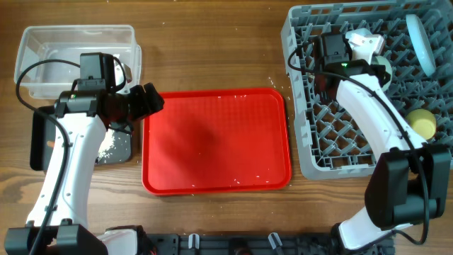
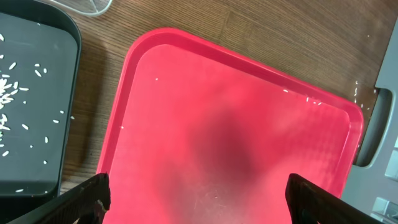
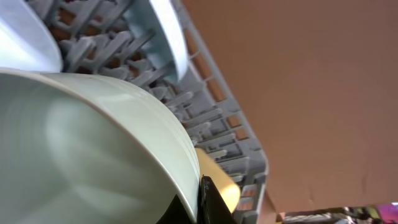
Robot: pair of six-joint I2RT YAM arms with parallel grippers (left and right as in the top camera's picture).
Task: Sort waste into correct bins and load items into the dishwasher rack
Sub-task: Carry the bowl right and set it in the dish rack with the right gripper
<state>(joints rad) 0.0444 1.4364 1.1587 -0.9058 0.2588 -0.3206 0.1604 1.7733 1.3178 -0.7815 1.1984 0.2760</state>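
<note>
As things stand, step: loading the rack [image 1: 311, 152].
Left gripper [image 2: 199, 202]: wide, empty, over the red tray [image 1: 212, 142].
Black tray [image 2: 76, 43]: rice [image 2: 7, 93] inside, seen from my left wrist and from overhead.
Bowl [image 3: 81, 155]: tilted over the pegs, at my right gripper [image 1: 376, 58].
Right grip: one finger at the rim, the other hidden — I cannot tell.
Next: seat the bowl between pegs — gently, I judge.

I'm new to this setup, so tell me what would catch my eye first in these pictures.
The red tray in the middle, almost bare, stands out first, with the left pincer open over its left edge. At the right, the grey rack holds a pale blue plate on edge and a yellow cup; at the left, white rice grains lie in the black tray.
</note>
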